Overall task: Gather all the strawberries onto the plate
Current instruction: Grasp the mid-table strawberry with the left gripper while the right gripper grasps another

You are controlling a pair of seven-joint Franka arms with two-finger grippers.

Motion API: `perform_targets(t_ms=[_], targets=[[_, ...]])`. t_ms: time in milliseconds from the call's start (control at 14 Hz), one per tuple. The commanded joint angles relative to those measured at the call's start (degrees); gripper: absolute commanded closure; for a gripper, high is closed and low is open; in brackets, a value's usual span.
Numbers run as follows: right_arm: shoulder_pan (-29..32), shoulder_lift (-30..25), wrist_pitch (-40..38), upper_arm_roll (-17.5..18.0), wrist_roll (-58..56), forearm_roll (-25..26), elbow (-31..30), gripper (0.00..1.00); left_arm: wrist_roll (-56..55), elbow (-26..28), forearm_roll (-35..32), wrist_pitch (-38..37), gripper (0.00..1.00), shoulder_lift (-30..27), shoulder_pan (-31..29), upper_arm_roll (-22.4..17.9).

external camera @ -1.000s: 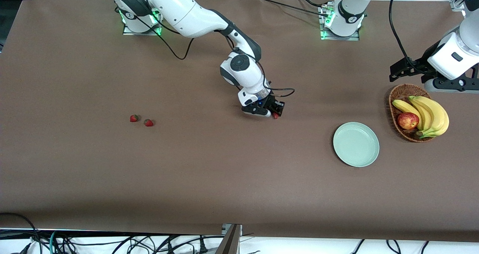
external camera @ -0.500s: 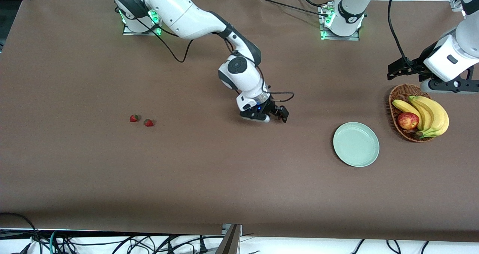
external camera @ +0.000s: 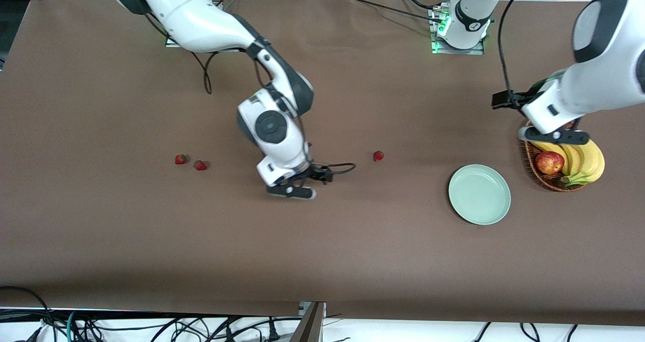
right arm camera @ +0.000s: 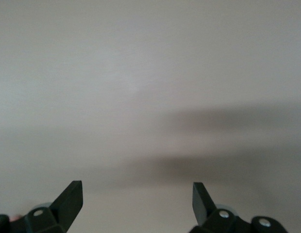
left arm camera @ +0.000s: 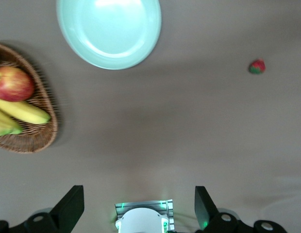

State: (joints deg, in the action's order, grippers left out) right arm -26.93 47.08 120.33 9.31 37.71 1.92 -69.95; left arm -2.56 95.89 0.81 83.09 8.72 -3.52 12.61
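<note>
Three strawberries lie on the brown table. Two of them [external camera: 180, 159] [external camera: 200, 165] sit side by side toward the right arm's end. The third strawberry [external camera: 378, 155] [left arm camera: 257, 66] lies alone near the middle, between my right gripper and the plate. The mint-green plate [external camera: 479, 194] [left arm camera: 109, 29] holds nothing. My right gripper [external camera: 307, 183] [right arm camera: 136, 208] hovers open over bare table between the pair and the lone berry. My left gripper [external camera: 553, 139] [left arm camera: 138, 208] hangs open and high over the basket's edge, holding nothing.
A wicker basket [external camera: 534, 173] [left arm camera: 41, 131] with bananas [external camera: 587, 155] and a red apple [external camera: 549, 162] [left arm camera: 12, 83] stands beside the plate at the left arm's end. The left arm's base [external camera: 461, 24] stands at the table's back edge.
The right gripper opened and left the strawberry on the table, then swung away toward the right arm's end. The left arm moved in over the basket.
</note>
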Motion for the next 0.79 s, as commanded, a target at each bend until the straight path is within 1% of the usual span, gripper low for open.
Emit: perform_targets(t_ms=[0,71,143,286,357,429,500,571,643,714], targets=[[3.62,-3.4,-11.39,-1.74,-13.24,0.55,-2.04,0.0,-3.39,-0.18,-0.37,2.75,0.0,4.01,0.27,4.86],[4.24,-3.49,-15.87,-4.01,-17.02,0.55,-2.04,0.0,-5.41,0.86,-0.37,6.09,0.0,5.33,0.27,6.44],[4.25,-3.49,-18.62,-6.38,-20.71,0.55,-2.56,0.0,-7.52,1.57,-0.37,10.73,0.0,7.08,0.27,7.94],[4.34,-5.67,-19.0,-10.96,-27.31,0.11,-7.28,0.0,-9.47,1.23,-0.46,19.43,0.0,12.26,0.53,10.14],[4.69,-6.47,-18.91,-12.2,-28.39,-0.15,-9.14,0.0,-11.13,1.23,-1.15,25.57,0.0,15.94,2.18,10.32],[5.13,-6.82,-18.65,-12.64,-28.66,-0.16,-10.55,0.0,-14.19,1.66,-1.42,30.33,0.0,19.37,3.85,10.15],[5.74,-7.52,-17.95,-12.65,-28.75,-0.24,-12.04,0.0,-17.1,1.75,-1.51,32.03,0.0,20.89,4.91,10.24],[6.53,-8.31,-16.29,-12.73,-29.71,-0.25,-14.41,0.0,-19.21,1.75,-1.6,33.27,0.0,22.29,7.36,10.06],[7.41,-9.89,-13.4,-12.74,-31.8,-0.25,-17.91,0.0,-21.41,1.75,-4.39,36.84,0.0,24.74,10.78,9.45],[8.72,-11.56,-9.63,-12.74,-33.39,-0.33,-22.12,0.0,-24.82,1.75,-9.55,40.45,0.0,27.2,12.38,8.92]])
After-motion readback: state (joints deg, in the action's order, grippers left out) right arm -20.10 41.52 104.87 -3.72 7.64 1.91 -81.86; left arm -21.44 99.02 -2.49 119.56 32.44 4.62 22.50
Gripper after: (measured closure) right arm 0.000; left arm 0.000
